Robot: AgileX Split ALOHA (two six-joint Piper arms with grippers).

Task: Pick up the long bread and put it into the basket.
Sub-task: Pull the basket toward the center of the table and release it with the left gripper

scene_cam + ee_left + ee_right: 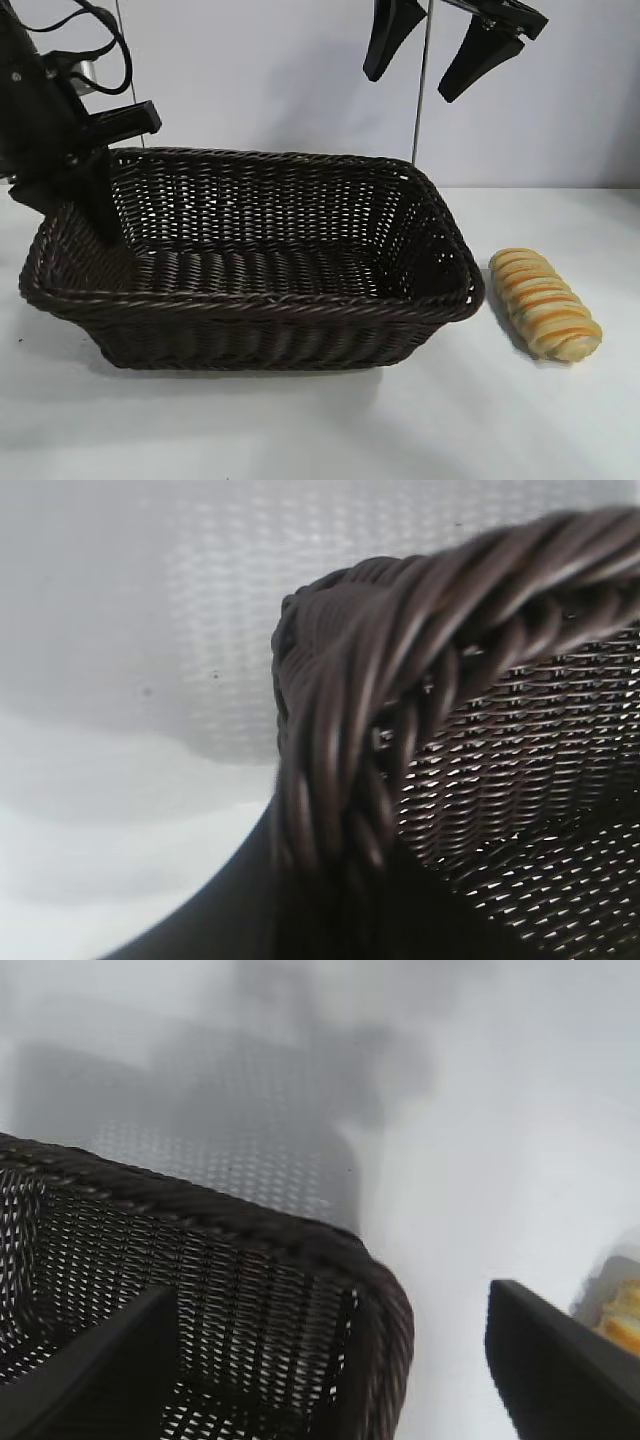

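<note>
The left gripper (85,215) sits at the basket's (250,300) end wall, its jaws nearly shut around the braided rim there; the left wrist view shows that rim filling the frame just under the camera, so the narrow gap looks like a pinch on the weave, probably to keep the basket from sliding, though the fingertips themselves are hidden and contact cannot be confirmed. The right gripper (440,55) hangs high above the basket's opposite end with its jaws spread wide and nothing between them; in its wrist view the 2 fingers (560,1360) frame the basket corner (370,1300) on one side and a sliver of the bread (622,1315) beyond the other finger. That wide spread suits the bread's width, and the height keeps it clear of the rim until it descends. The bread (545,303) lies on the table (560,420) just outside the basket's end wall, below and to the outer side of the right jaws, well apart from the left jaws, with its length running away from the rim at a slant. It is untouched, so the pick has not begun; I judge the right arm must drop beside the basket without clipping the rim. Count: 2 grippers, 1 basket holding nothing, 1 bread.
</note>
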